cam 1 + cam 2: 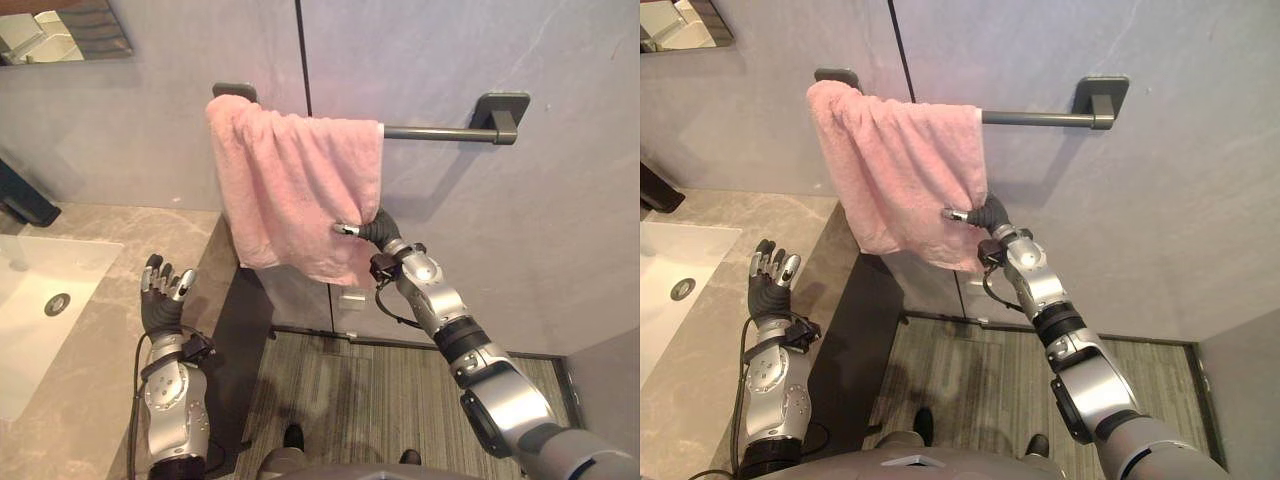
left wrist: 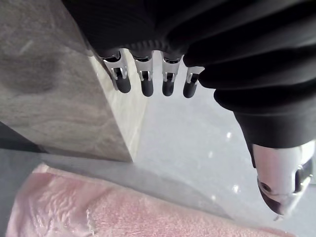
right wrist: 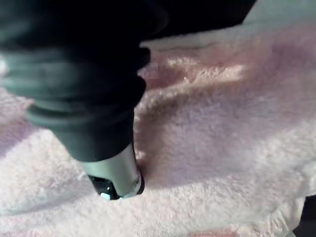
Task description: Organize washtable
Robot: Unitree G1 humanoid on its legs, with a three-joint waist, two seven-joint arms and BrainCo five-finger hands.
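Our right hand (image 1: pixel 376 230) presses its thumb on the pink towel (image 1: pixel 290 180) near its lower right corner, grip we cannot tell, probably to straighten it on the wall rail's (image 1: pixel 432 132) left end, while our left hand (image 1: pixel 160 297) idles open above the countertop's (image 1: pixel 100 345) right edge.
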